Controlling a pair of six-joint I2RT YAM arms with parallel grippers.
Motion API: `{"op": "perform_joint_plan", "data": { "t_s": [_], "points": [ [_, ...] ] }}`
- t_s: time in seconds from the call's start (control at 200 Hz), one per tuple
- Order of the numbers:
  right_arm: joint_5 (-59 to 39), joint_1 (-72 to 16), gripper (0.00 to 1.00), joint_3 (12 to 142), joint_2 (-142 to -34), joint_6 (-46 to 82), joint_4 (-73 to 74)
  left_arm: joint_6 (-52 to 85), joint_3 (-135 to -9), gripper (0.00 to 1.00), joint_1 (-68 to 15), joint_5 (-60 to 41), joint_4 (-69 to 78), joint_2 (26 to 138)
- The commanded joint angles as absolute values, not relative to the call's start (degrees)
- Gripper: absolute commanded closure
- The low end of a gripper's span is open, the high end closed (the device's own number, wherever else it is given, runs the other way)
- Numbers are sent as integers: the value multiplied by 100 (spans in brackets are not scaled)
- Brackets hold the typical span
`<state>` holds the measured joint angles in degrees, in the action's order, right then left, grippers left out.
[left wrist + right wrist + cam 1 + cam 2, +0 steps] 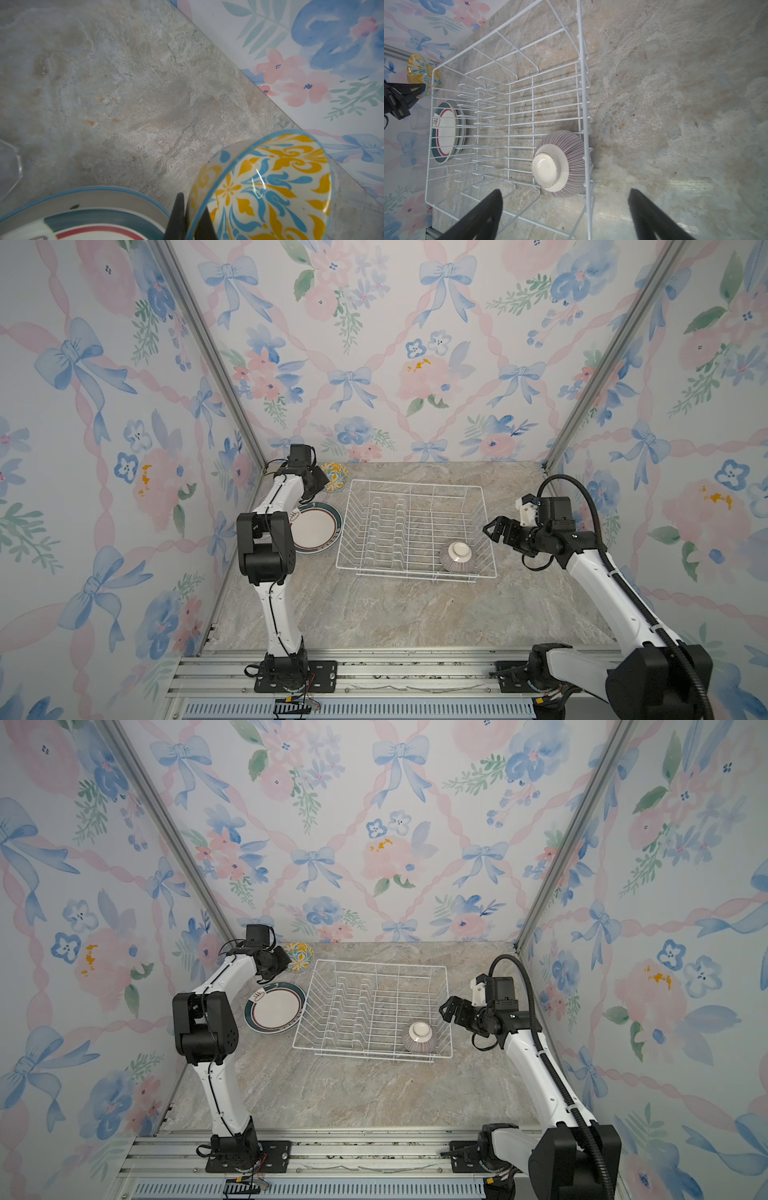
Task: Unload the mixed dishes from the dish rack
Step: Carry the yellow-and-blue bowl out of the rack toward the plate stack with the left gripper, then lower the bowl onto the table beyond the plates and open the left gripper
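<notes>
Left gripper point(190, 209) pinches yellow bowl point(270, 187), far left, to set down. Right gripper point(565, 194) apart, for striped bowl point(571, 149) in rack point(415, 572).

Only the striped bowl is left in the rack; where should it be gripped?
Probably by the raised foot ring of the striped bowl, from above, with the open right tool reaching over the dish rack's right wall. It lies upside down, rim down, so the foot is the exposed narrow edge.

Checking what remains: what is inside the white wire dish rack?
Only a purplish striped bowl, upside down in the near right corner of the white wire dish rack; its other slots are bare. Anything beneath the bowl is hidden.
</notes>
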<state>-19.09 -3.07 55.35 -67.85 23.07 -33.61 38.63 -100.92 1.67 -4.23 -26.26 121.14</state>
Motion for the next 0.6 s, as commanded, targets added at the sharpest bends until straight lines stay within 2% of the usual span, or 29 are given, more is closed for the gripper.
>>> {"op": "perform_joint_plan", "data": {
  "t_s": [0.0,0.5,0.595],
  "points": [
    [-1848,-254,3,5467,-6755,2260,-3474,3798,-10444,100,193,-697,-2463,12365],
    [-1780,-246,3,5500,-6786,2329,-3536,3649,-10800,100,224,-859,-2470,13029],
    [-1758,-246,3,5519,-6811,2325,-3557,3622,-10811,95,220,-886,-2469,13087]
  ]
}}
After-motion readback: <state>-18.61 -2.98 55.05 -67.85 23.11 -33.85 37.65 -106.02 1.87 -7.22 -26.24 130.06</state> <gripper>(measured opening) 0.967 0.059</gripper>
